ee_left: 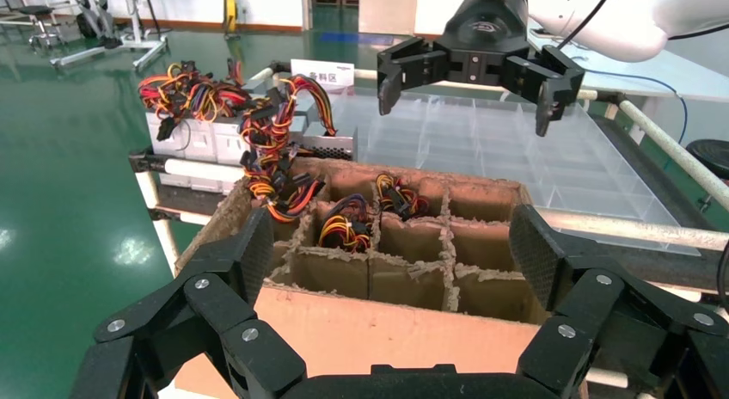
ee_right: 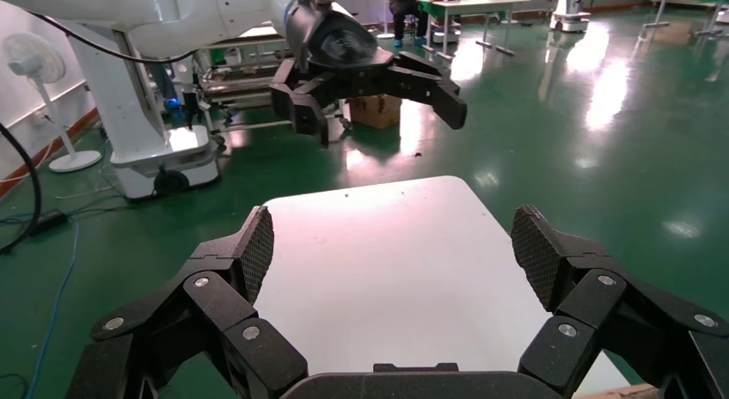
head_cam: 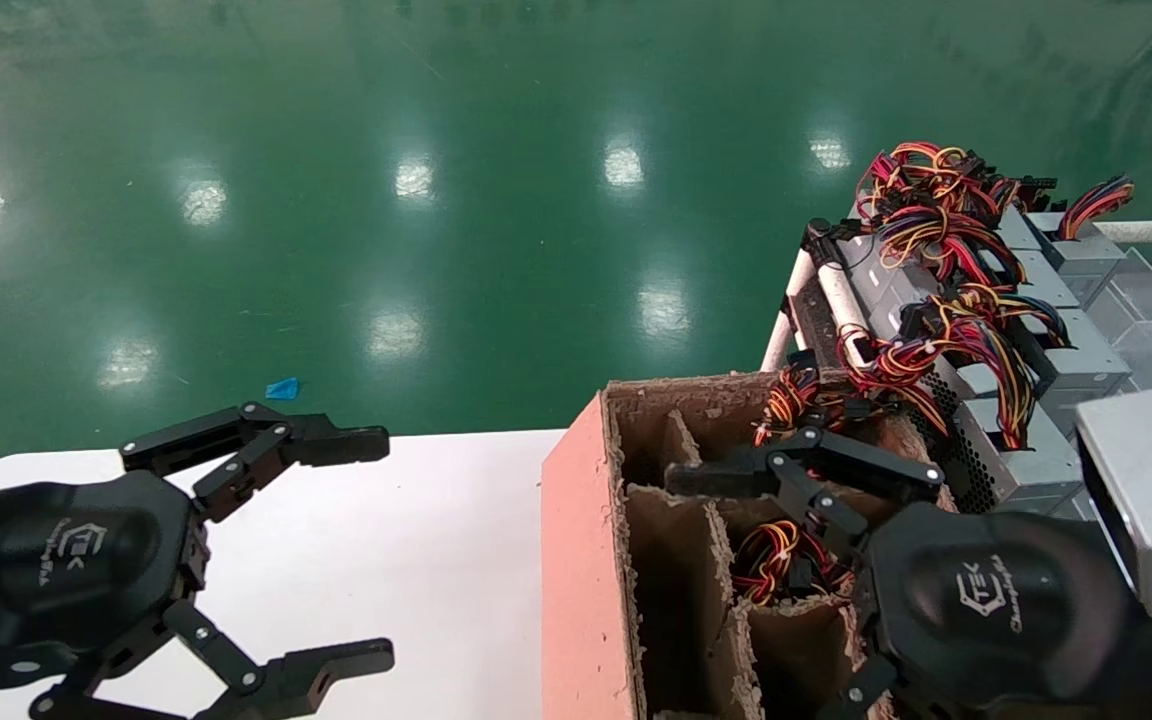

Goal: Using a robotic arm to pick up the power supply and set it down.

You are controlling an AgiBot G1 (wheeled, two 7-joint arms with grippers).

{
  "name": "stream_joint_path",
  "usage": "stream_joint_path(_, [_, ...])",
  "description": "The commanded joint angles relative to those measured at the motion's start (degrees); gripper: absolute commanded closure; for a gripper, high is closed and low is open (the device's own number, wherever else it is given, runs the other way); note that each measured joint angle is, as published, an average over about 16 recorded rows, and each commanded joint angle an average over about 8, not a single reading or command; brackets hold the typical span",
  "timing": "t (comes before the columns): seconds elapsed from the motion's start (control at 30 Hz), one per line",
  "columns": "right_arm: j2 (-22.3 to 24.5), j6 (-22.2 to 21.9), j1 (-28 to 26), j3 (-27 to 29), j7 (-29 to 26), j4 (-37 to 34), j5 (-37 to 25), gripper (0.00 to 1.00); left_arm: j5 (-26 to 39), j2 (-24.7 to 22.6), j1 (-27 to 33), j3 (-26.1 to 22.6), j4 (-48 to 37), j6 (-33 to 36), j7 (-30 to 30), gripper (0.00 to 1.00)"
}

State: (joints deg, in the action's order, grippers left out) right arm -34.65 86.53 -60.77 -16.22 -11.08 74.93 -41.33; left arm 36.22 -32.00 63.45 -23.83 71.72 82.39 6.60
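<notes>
Head cam overhead; wrist cams face-to-face.

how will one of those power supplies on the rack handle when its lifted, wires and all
The power supply looks like a rigid metal box, so probably heavy for its size and stiff in a grip. Its wires spill loosely and would likely flop and snag neighbouring bundles. Smooth grey sides may be slippery for the right gripper.

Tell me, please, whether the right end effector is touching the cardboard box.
Apart. The left wrist view shows the right end effector hanging open in the air, with a plain gap down to the cardboard box and its wire bundles.
</notes>
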Motion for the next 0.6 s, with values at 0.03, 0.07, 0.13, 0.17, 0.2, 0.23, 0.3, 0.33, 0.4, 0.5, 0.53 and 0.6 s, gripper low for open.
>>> stream_joint_path(0.03, [-0.1, -0.2, -0.2, 0.0, 0.1, -0.3, -0.1, 0.00, 0.0, 0.0, 0.0, 0.0, 0.0, 0.0, 0.0, 0.00])
stream_joint_path(0.07, [-0.1, -0.2, -0.2, 0.0, 0.1, -0.4, -0.1, 0.00, 0.0, 0.0, 0.0, 0.0, 0.0, 0.0, 0.0, 0.00])
stream_joint_path(0.13, [-0.1, -0.3, -0.3, 0.1, 0.2, -0.6, -0.2, 0.00, 0.0, 0.0, 0.0, 0.0, 0.0, 0.0, 0.0, 0.00])
stream_joint_path(0.17, [-0.2, -0.4, -0.4, 0.1, 0.2, -0.6, -0.2, 0.00, 0.0, 0.0, 0.0, 0.0, 0.0, 0.0, 0.0, 0.00])
stream_joint_path(0.2, [-0.2, -0.4, -0.4, 0.1, 0.2, -0.7, -0.3, 0.00, 0.0, 0.0, 0.0, 0.0, 0.0, 0.0, 0.0, 0.00])
stream_joint_path(0.23, [-0.2, -0.5, -0.4, 0.1, 0.2, -0.8, -0.3, 0.00, 0.0, 0.0, 0.0, 0.0, 0.0, 0.0, 0.0, 0.00])
stream_joint_path(0.3, [-0.2, -0.5, -0.5, 0.1, 0.2, -0.9, -0.3, 0.00, 0.0, 0.0, 0.0, 0.0, 0.0, 0.0, 0.0, 0.00])
stream_joint_path(0.33, [-0.2, -0.6, -0.5, 0.1, 0.3, -0.9, -0.3, 0.00, 0.0, 0.0, 0.0, 0.0, 0.0, 0.0, 0.0, 0.00])
stream_joint_path(0.4, [-0.3, -0.6, -0.6, 0.1, 0.3, -1.0, -0.4, 0.00, 0.0, 0.0, 0.0, 0.0, 0.0, 0.0, 0.0, 0.00])
stream_joint_path(0.5, [-0.3, -0.7, -0.6, 0.1, 0.3, -1.1, -0.4, 0.00, 0.0, 0.0, 0.0, 0.0, 0.0, 0.0, 0.0, 0.00])
stream_joint_path(0.53, [-0.3, -0.7, -0.6, 0.1, 0.3, -1.2, -0.4, 0.00, 0.0, 0.0, 0.0, 0.0, 0.0, 0.0, 0.0, 0.00])
stream_joint_path(0.6, [-0.3, -0.8, -0.7, 0.2, 0.3, -1.2, -0.5, 0.00, 0.0, 0.0, 0.0, 0.0, 0.0, 0.0, 0.0, 0.00])
